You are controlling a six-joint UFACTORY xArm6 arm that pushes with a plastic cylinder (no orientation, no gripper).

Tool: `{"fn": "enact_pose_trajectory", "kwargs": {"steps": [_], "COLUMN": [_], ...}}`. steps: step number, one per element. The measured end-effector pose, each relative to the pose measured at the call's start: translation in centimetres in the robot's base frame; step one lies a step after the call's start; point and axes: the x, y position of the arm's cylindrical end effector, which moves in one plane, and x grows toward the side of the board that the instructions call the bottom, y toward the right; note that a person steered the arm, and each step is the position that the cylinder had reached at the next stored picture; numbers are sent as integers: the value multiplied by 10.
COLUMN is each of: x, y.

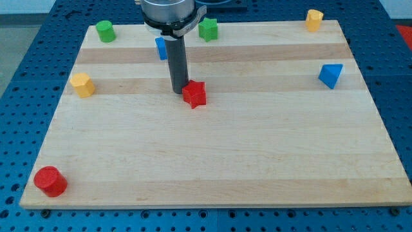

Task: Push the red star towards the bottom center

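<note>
My tip (178, 91) sits on the board, touching or just about touching the upper-left edge of the red star (194, 94). No fingers here, just a plain rod, nothing grasped. The rod (176, 64) stands upright, straight down from the arm's grey round mount (168, 14) at the view's top edge.

Red star lies left of the board's middle, in the upper half, well apart from the bottom edge.

Blue block (161, 48), shape unclear, is partly hidden behind the rod on its left side. Green star (208, 29) is near the top edge, just right of the mount. Green cylinder (105, 31) is at the top left. Yellow block (82, 84), roughly hexagonal, is near the left edge. Red cylinder (50, 181) is in the bottom-left corner. Blue triangular block (331, 75) is on the right side. Yellow block (313, 19) is at the top-right corner, shape hard to tell. Wooden board (244, 161) lies on a blue perforated table (19, 77).
</note>
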Motion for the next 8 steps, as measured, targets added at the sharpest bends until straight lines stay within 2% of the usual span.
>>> {"fn": "enact_pose_trajectory", "kwargs": {"steps": [1, 6, 8], "x": [0, -6, 27], "y": [25, 59, 63]}}
